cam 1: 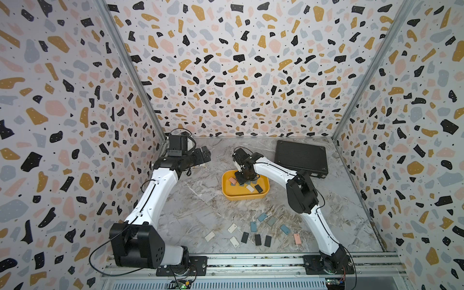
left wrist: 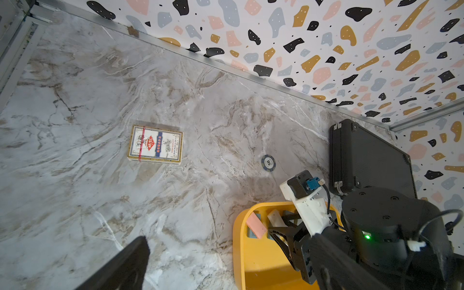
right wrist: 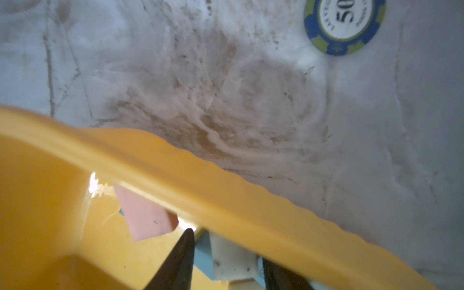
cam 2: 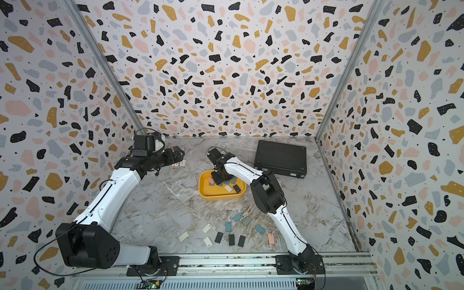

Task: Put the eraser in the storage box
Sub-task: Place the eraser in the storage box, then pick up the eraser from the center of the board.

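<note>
Right now we see the right gripper (right wrist: pixel 227 247) lowered into the yellow storage box (cam 1: pixel 241 197), its fingers (right wrist: pixel 180 261) parted a modest way. A white eraser (right wrist: pixel 233 263) lies between them on a blue eraser (right wrist: pixel 203 253). It is clear of one finger and just beside the other, though we cannot tell if they touch. A pink eraser (right wrist: pixel 148 218) rests nearby inside. The left gripper (cam 1: pixel 204 154) hangs spread wide, holding nothing, near the card pack (left wrist: pixel 155 144).

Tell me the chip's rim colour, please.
Blue with green patches; the chip shows best in the right wrist view.
</note>
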### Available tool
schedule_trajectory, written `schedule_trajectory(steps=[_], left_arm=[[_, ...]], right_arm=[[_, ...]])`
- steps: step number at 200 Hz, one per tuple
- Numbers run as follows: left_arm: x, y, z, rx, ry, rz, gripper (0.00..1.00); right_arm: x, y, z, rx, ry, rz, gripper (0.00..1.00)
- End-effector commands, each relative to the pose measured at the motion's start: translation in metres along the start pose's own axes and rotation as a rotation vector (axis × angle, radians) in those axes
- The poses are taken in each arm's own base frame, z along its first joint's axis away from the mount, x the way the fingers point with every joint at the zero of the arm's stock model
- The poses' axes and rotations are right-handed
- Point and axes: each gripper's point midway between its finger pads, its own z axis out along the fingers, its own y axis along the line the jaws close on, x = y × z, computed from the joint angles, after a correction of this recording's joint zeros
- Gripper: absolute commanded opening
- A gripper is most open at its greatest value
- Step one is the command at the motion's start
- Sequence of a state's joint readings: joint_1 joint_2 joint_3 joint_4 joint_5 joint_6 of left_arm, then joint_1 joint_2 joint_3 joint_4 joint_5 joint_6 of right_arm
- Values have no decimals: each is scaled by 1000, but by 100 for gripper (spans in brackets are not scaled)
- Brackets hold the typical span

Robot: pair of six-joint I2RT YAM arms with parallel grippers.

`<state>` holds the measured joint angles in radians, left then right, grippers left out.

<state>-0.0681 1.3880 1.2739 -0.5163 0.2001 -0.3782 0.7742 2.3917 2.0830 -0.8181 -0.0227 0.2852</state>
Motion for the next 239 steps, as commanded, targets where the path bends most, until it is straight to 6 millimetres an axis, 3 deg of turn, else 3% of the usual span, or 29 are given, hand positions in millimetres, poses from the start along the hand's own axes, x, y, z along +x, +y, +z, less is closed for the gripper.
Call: schedule_trajectory(steps=[1,45,85,147,166,208,239], left_arm=[[-6,0,-1,-3,-21,14,99],[-5,0,-1,1,-19,11,99],[-5,-1,1,13,-21,3,99],[-5,-2,-1,17,-22,2,99],[-5,-3,0,22,-23,0,100],[-5,-3,-1,23,-25,-1,100],[-4,-4,-2,25,-24,-1,99]], right_arm=[[-16,11,-51,-12,-91,-20,49],[-11,-6,-103,64,-198,-28,56],[40,-35,-142,167,-206,-33,59],[185,-75,-138,251,26,35,61],[221,-80,-138,246,92,70,62],[263,-75,-138,182,143,139,62],[281,-56,-132,48,160,162,62]])
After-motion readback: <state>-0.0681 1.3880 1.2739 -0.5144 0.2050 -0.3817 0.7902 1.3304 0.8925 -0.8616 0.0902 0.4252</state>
